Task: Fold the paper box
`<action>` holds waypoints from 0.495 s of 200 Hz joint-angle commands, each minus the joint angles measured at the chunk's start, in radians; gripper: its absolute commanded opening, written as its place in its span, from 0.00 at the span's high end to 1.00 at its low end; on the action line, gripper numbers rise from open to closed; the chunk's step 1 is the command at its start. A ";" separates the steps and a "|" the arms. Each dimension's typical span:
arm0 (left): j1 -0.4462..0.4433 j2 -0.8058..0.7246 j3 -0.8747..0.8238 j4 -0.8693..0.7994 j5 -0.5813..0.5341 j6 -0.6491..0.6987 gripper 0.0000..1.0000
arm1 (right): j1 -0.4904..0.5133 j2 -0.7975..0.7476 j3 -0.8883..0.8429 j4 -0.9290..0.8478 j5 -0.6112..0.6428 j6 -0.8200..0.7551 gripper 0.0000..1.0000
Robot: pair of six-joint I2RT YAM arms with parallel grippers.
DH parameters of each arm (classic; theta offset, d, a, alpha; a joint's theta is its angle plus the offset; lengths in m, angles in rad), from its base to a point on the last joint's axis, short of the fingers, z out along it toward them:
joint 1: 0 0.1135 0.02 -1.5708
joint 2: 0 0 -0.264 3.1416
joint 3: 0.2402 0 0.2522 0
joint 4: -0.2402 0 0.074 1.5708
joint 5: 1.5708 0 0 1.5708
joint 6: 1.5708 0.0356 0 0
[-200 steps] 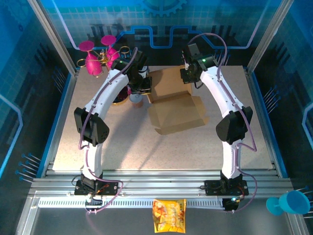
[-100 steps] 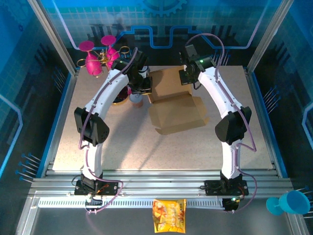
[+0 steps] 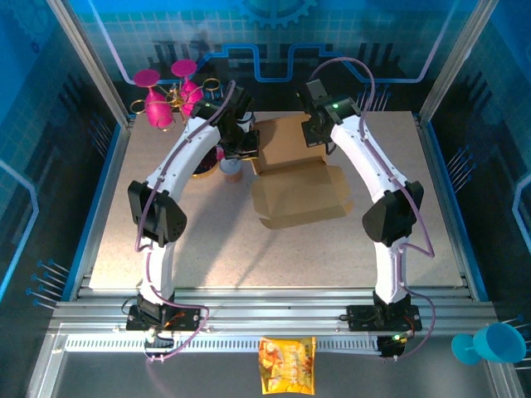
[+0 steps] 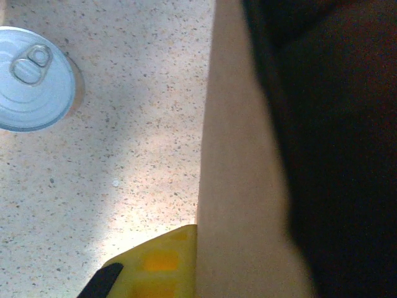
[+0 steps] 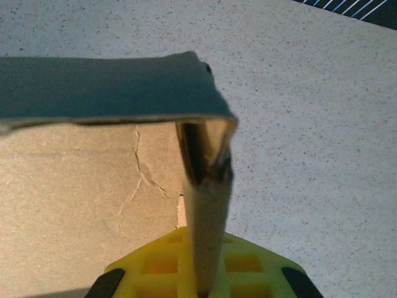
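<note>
Roughly at table centre, shifted toward 12 o'clock, the paper box [image 3: 299, 195] is seen from above. It is only part formed: a shallow tray with low walls lies on the 12 o'clock side, and a broad panel is open on the 6 o'clock side.

- Right gripper [image 3: 314, 135]: stationed at the box's 1 o'clock edge. In the right wrist view its jaws are pressed together on a thin cardboard flap that stands upright out of the gripper [image 5: 200, 276]. A second flap is bent over at 12 o'clock above it, and a creased panel [image 5: 74, 205] lies at 9 o'clock.
- Left gripper [image 3: 241, 152]: stationed at the box's 10 o'clock corner. In the left wrist view a tall strip of cardboard [image 4: 239, 186] rises beside the yellow gripper body [image 4: 158, 270]. The jaws are closed and are judged to be pinching that wall edge.
- A pull-tab can [image 4: 31, 81] stands on the speckled table [image 3: 207, 240], close to the left gripper at its 9 o'clock.

Step in hand, as judged: the side walls of the far tray are being held while the near panel lies open.

The next move would call for the flap to be turned inward along its crease while the opposite corner is steadied. The can should be kept clear of the swing.
</note>
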 commanded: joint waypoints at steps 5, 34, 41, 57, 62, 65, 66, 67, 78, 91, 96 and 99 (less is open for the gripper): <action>0.020 0.000 0.009 -0.083 -0.155 -0.045 1.00 | 0.000 0.019 0.037 -0.128 0.224 0.059 1.00; 0.013 -0.019 -0.039 -0.039 -0.145 -0.046 1.00 | 0.005 0.001 -0.004 -0.106 0.210 0.071 1.00; 0.009 -0.025 -0.048 -0.028 -0.130 -0.045 1.00 | 0.000 -0.016 -0.029 -0.070 0.157 0.047 1.00; 0.006 -0.027 -0.051 -0.022 -0.102 -0.048 1.00 | -0.007 -0.061 -0.080 0.009 0.037 0.004 1.00; 0.007 -0.025 -0.051 -0.022 -0.093 -0.048 1.00 | -0.013 -0.070 -0.084 0.024 -0.005 -0.005 1.00; 0.007 -0.025 -0.050 -0.023 -0.088 -0.047 1.00 | -0.017 -0.073 -0.084 0.030 -0.029 -0.007 1.00; 0.008 -0.024 -0.050 -0.024 -0.086 -0.046 1.00 | -0.018 -0.073 -0.084 0.032 -0.036 -0.008 1.00; 0.008 -0.025 -0.049 -0.024 -0.084 -0.046 1.00 | -0.019 -0.074 -0.084 0.033 -0.043 -0.009 1.00; 0.010 -0.019 -0.041 -0.029 -0.059 -0.047 1.00 | -0.036 -0.075 -0.071 0.036 -0.125 -0.008 1.00; 0.016 -0.016 -0.036 -0.028 -0.020 -0.051 1.00 | -0.061 -0.067 -0.052 0.030 -0.212 -0.007 0.98; 0.019 -0.014 -0.033 -0.028 -0.007 -0.054 1.00 | -0.067 -0.061 -0.045 0.025 -0.232 -0.005 0.96; 0.021 -0.014 -0.031 -0.028 -0.001 -0.056 1.00 | -0.071 -0.060 -0.041 0.022 -0.242 -0.005 0.95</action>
